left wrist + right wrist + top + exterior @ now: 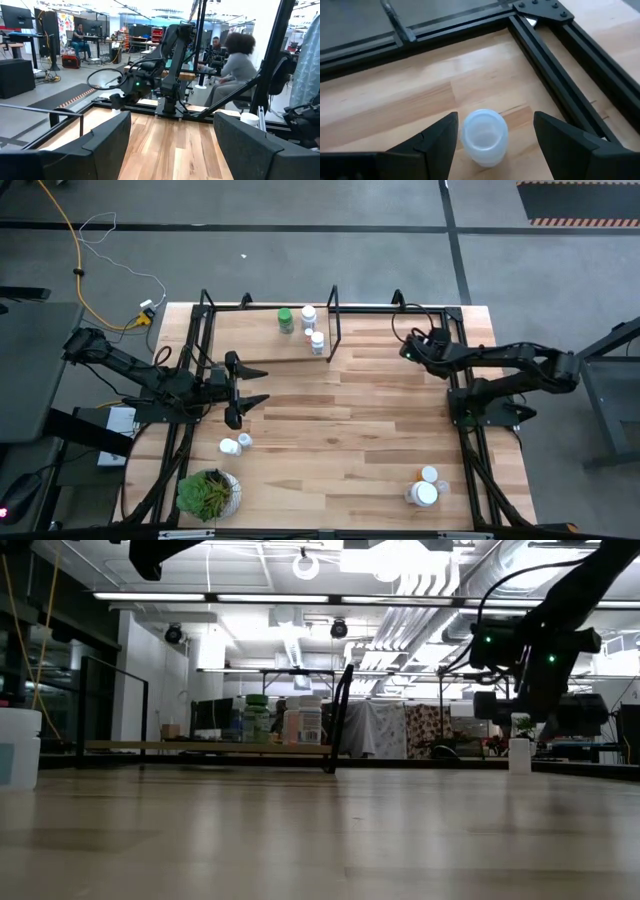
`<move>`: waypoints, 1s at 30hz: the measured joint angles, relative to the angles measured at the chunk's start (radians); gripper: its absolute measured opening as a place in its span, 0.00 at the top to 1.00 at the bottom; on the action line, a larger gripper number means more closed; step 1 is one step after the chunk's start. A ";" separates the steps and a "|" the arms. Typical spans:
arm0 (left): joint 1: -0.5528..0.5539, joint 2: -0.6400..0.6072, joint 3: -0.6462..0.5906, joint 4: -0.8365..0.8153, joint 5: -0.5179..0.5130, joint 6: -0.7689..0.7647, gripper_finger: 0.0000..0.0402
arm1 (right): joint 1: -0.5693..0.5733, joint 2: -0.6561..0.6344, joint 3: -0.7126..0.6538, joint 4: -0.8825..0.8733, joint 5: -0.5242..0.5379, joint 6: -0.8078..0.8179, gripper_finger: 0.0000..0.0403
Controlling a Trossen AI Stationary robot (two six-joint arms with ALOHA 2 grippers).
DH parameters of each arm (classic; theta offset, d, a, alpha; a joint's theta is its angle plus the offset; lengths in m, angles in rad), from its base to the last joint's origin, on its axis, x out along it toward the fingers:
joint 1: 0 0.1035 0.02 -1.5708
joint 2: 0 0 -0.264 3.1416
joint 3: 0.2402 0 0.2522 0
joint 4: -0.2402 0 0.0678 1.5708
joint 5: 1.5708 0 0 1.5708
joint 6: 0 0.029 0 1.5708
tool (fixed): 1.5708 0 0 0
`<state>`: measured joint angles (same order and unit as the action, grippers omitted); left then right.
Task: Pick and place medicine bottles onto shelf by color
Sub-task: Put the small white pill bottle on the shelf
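In the right wrist view, white bottle (484,136) between open, empty right end effector (495,137).

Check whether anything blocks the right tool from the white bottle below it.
Nothing visible does. In the right wrist view the white bottle stands upright on bare wood between the open fingers of the right tool. The black frame rail runs beside it, apart from the bottle.
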<state>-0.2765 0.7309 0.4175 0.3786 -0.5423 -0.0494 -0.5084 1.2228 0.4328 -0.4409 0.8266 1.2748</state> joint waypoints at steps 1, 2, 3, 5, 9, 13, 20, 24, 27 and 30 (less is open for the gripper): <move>0.000 0.000 0.000 0.000 0.000 0.000 0.31 | -0.005 0.000 -0.006 0.013 -0.001 0.000 0.37; 0.000 0.000 0.000 0.000 0.000 0.000 0.31 | -0.010 0.000 -0.010 0.023 -0.001 -0.003 0.37; 0.000 0.000 0.000 0.000 0.000 0.000 0.31 | -0.014 0.000 -0.010 0.031 -0.001 -0.020 0.37; 0.000 0.000 0.000 0.000 0.000 0.000 0.31 | -0.023 0.000 -0.010 0.058 -0.007 -0.054 0.37; 0.000 0.000 0.000 0.000 0.000 0.000 0.31 | -0.042 0.000 -0.010 0.085 -0.044 -0.097 0.37; 0.000 0.000 0.000 0.000 0.000 0.000 0.31 | -0.064 0.001 -0.010 0.082 -0.085 -0.131 0.37; 0.000 0.000 0.000 0.000 0.000 0.000 0.31 | -0.077 0.001 -0.010 0.084 -0.102 -0.161 0.37; 0.000 0.000 0.000 0.000 0.000 -0.002 0.31 | -0.077 0.001 -0.010 0.084 -0.102 -0.177 0.37; 0.000 0.000 0.000 0.000 0.000 -0.002 0.31 | -0.086 0.001 -0.010 0.084 -0.103 -0.177 0.37; 0.000 0.000 0.000 0.000 0.000 -0.001 0.31 | -0.100 0.001 -0.010 0.084 -0.104 -0.184 0.38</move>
<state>-0.2764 0.7307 0.4175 0.3786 -0.5423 -0.0502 -0.6080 1.2240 0.4225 -0.3573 0.7224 1.0907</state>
